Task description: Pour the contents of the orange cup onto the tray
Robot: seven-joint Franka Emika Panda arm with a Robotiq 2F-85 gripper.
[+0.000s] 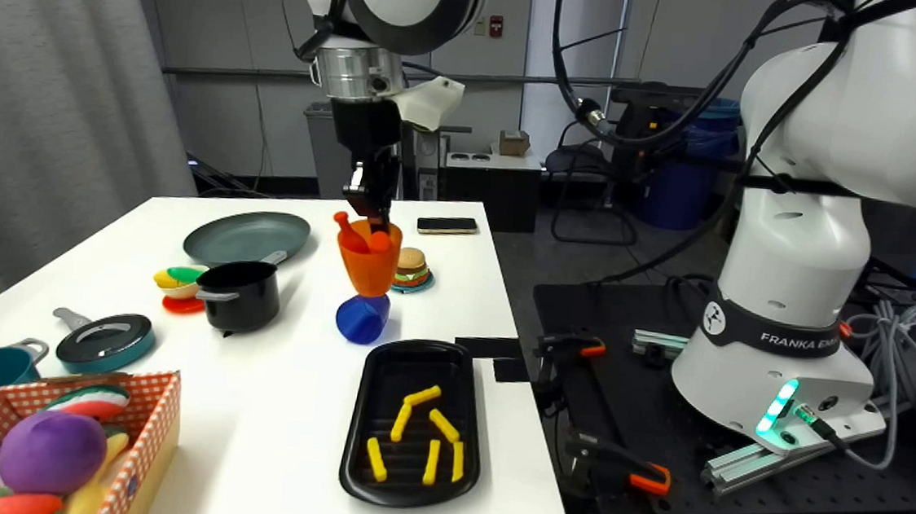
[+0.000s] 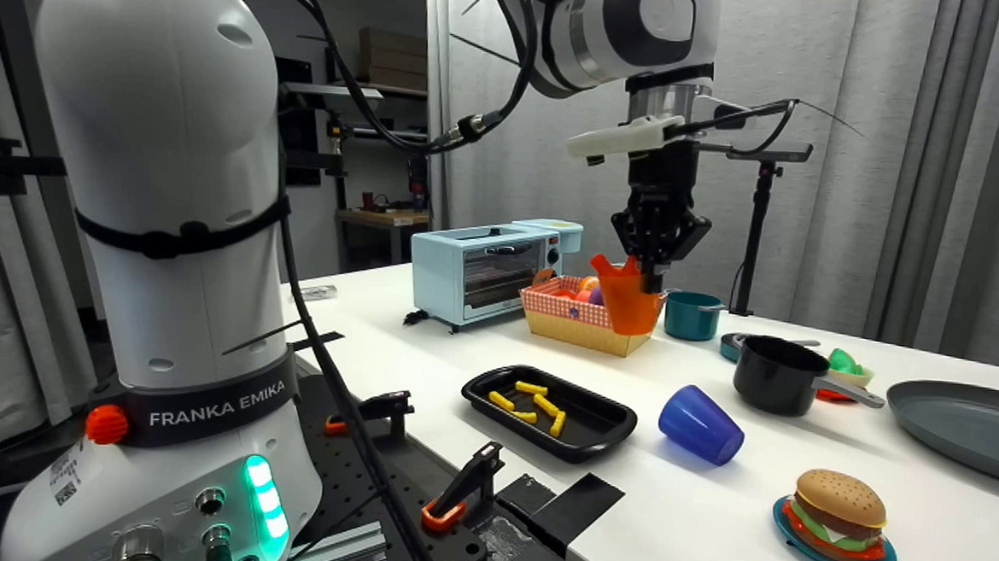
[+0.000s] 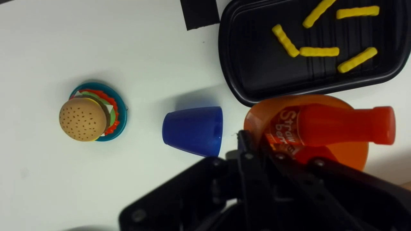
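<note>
The orange cup [image 1: 372, 271] is held up off the table, nearly upright with a slight tilt; it also shows in an exterior view [image 2: 629, 309] and in the wrist view [image 3: 350, 158]. My gripper [image 3: 253, 142] is shut on the cup's wall, one finger inside and one outside. The contents are red bottle-shaped pieces [image 3: 346, 125] in the cup, one with a "Strawberry"-like label; their tops stick out above the rim. The black tray [image 1: 425, 369] lies on the white table with several yellow curved pieces [image 1: 445, 425] in it. In the wrist view the cup overlaps the tray's edge.
A blue cup [image 2: 701, 424] lies on its side beside the tray. A toy burger [image 2: 838, 516] on a teal plate, a black pot [image 1: 238, 295], a grey pan [image 1: 247, 236], a checkered basket [image 1: 147, 461] and a toaster oven [image 2: 487, 271] also stand on the table.
</note>
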